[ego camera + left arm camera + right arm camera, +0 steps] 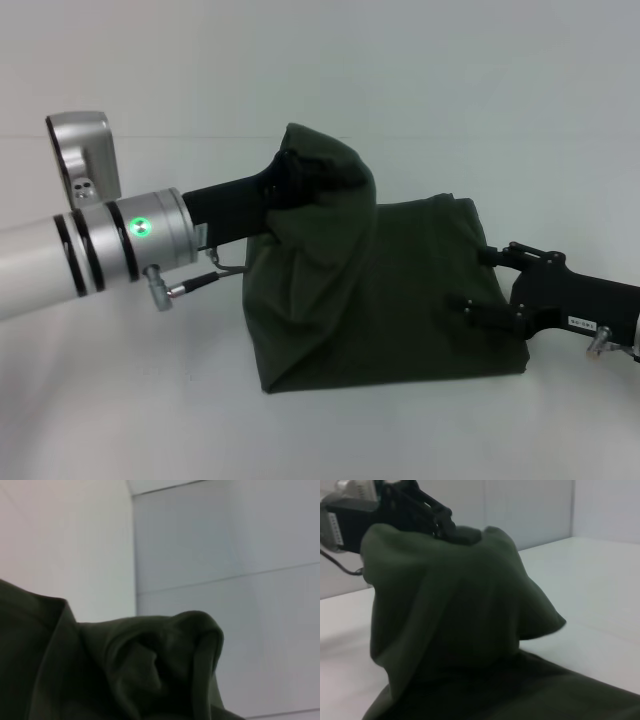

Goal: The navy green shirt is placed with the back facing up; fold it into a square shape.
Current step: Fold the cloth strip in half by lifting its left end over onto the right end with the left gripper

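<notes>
- The navy green shirt lies on the white table at the middle of my head view, folded down to a thick, roughly rectangular bundle.
- Its straight lower edge runs from about 7 o'clock to about 4 o'clock of the bundle.
- The part of the cloth at about 11 o'clock is lifted off the table into a draped peak, higher than the rest of the bundle.
- My left gripper reaches in from 9 o'clock and is buried in that raised peak; the fabric hangs over it, and the fingertips are pinched on the cloth.
- In my left wrist view, only bunched green folds fill the near field, with pale wall panels behind.
- My right gripper comes in from 3 o'clock, low, at the right-hand edge of the bundle.
- Its two black fingers stand apart, one at the upper right corner of the cloth and one lying across the fabric lower down.
- From my right wrist view, the lifted cloth looks like a hood hanging from the left gripper.
</notes>
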### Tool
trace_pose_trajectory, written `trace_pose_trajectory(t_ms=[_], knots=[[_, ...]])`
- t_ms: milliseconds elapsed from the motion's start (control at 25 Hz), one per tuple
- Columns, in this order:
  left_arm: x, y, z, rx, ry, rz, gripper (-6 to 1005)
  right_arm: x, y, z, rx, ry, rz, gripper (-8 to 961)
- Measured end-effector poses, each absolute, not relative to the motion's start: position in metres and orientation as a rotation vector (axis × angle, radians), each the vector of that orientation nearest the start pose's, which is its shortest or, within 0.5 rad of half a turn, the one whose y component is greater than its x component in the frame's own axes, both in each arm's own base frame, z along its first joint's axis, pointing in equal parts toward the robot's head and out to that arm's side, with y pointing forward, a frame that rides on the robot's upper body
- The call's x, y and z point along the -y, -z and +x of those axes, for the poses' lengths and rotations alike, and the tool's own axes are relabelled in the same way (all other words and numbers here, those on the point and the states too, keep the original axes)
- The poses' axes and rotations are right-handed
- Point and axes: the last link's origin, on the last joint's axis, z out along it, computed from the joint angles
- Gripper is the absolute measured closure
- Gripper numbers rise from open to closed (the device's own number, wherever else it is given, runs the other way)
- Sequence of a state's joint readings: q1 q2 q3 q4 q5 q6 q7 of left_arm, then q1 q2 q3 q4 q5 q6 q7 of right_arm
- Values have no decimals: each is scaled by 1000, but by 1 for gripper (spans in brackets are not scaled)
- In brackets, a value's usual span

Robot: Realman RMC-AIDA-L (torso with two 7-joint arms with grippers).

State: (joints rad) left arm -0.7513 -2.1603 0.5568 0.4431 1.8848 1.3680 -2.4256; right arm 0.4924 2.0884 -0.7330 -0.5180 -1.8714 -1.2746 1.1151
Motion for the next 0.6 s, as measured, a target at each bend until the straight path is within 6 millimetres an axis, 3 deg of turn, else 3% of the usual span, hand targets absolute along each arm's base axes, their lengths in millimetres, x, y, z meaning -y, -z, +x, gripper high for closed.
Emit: trace_pose_trajectory(t_ms=[120,360,600], knots=[[-379,66,-181,-2009,-1151,1961,881,-335,20,300,-554,-567,-2499,85],[-379,83,-170,-1974,-1175,1996,882,-332,16,305,-576,-575,-2476,85],[-378,95,-173,-1978,-1229,2046,830,-327,13,310,-597,-588,-2457,85]])
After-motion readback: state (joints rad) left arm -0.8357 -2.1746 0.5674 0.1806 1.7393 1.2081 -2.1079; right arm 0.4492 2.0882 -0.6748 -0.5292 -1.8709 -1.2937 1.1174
